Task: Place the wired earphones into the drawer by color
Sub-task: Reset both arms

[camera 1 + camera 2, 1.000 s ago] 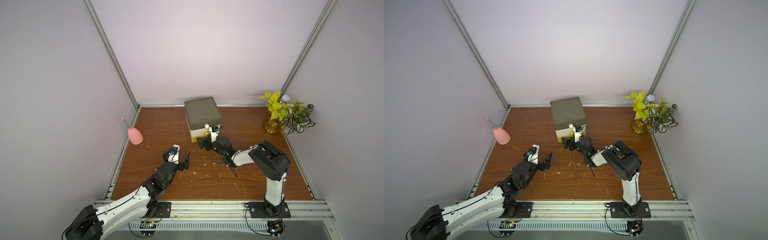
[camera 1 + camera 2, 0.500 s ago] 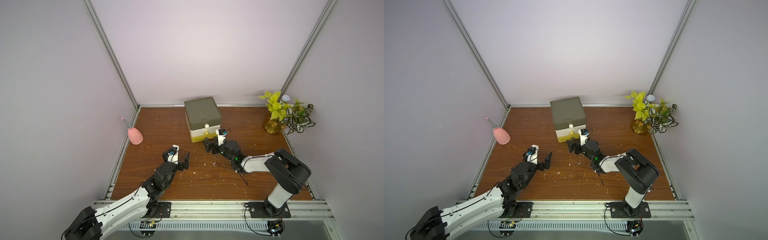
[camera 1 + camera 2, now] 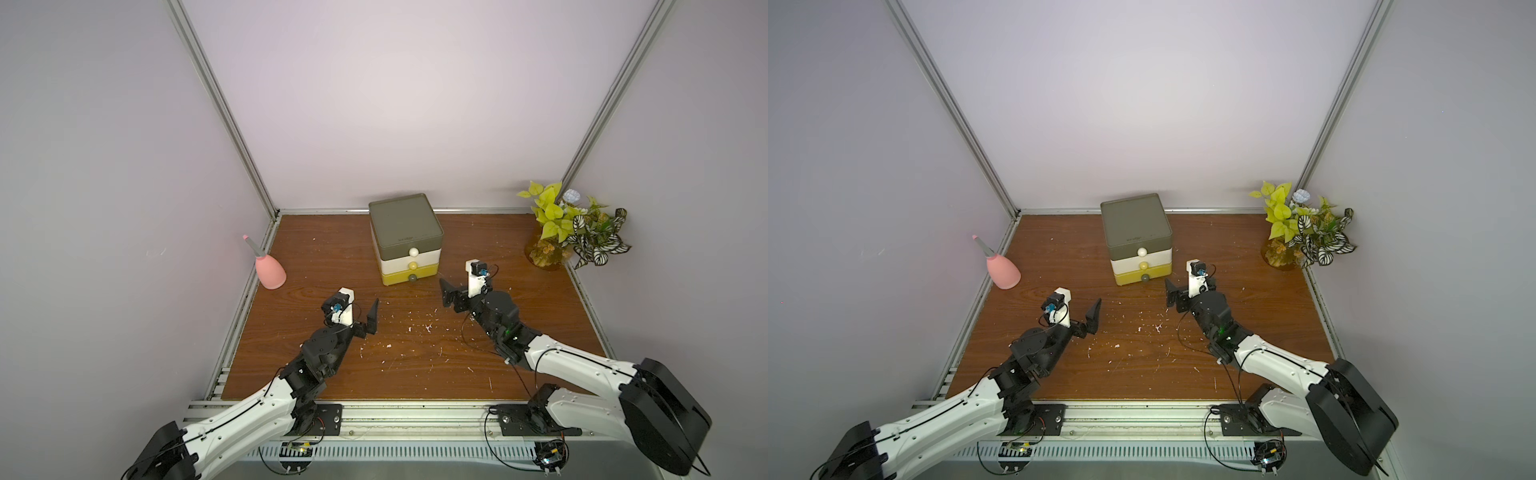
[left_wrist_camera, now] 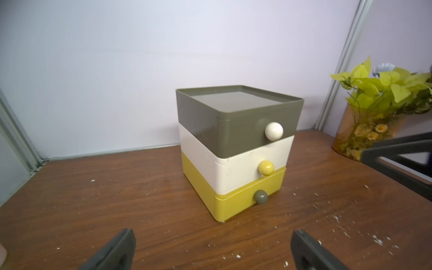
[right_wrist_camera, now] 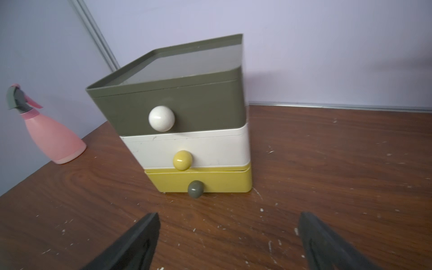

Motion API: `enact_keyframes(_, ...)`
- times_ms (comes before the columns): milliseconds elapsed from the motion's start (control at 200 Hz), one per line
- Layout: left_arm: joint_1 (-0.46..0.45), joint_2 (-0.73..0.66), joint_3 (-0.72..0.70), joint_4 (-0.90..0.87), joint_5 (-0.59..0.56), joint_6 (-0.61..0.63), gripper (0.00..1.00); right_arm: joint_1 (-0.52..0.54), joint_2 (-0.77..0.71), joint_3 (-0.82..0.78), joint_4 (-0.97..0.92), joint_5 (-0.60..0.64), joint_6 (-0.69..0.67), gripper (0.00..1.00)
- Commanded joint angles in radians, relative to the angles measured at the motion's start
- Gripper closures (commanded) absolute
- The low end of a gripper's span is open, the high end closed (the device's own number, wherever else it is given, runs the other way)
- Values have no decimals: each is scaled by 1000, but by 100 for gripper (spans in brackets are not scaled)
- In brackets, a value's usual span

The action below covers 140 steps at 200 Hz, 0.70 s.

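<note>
Brown wood-grain tabletop [image 3: 316, 249] inside pale lilac walls, flecked with small white crumbs. Small square three-tier plastic drawer box [image 3: 405, 239] near the back wall, middle of the table: olive-grey tier with white ball knob [image 4: 274, 131], cream tier with yellow knob [image 4: 336, 167], yellow tier with grey knob [image 4: 261, 196] at the bottom. Upper two tiers shut flush; yellow tier's front a sliver proud of the cream one. No wired earphones visible in any view; whether inside the tiers, cannot tell. Left gripper [image 3: 360, 309] well above the table, in front of the box and to its left, well apart from it, fingers [image 4: 117, 252] spread wide, nothing between them. Right gripper [image 3: 459, 286] well above the table too, in front of the box and to its right, clearly apart from it, fingers [image 5: 140, 243] likewise spread wide and empty, grey knob centred ahead in the right wrist view. Pink plastic spray bottle [image 3: 269, 270] at the left table edge. Yellow-green potted plant in an amber glass vase [image 3: 548, 253] in the far right corner.
</note>
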Motion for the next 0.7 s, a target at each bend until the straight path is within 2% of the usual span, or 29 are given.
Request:
enact_keyframes(0, 23, 23, 1, 125, -147, 104, 1, -29, -99, -38, -58, 152, -100, 1)
enact_keyframes(115, 80, 69, 24, 152, -176, 151, 1, -75, -178, -76, -86, 200, -144, 1)
enact_keyframes(260, 261, 104, 29, 155, -72, 98, 1, -144, -237, -115, -110, 286, -141, 1)
enact_keyframes(430, 468, 124, 13, 168, 32, 41, 1, -211, -291, -176, -79, 293, -139, 1)
enact_keyframes(510, 502, 133, 5, 178, 36, 47, 1, -232, -306, -188, -77, 273, -136, 1)
enact_keyframes(696, 507, 172, 5, 215, 27, 119, 1, -259, -291, -187, -77, 234, -144, 1)
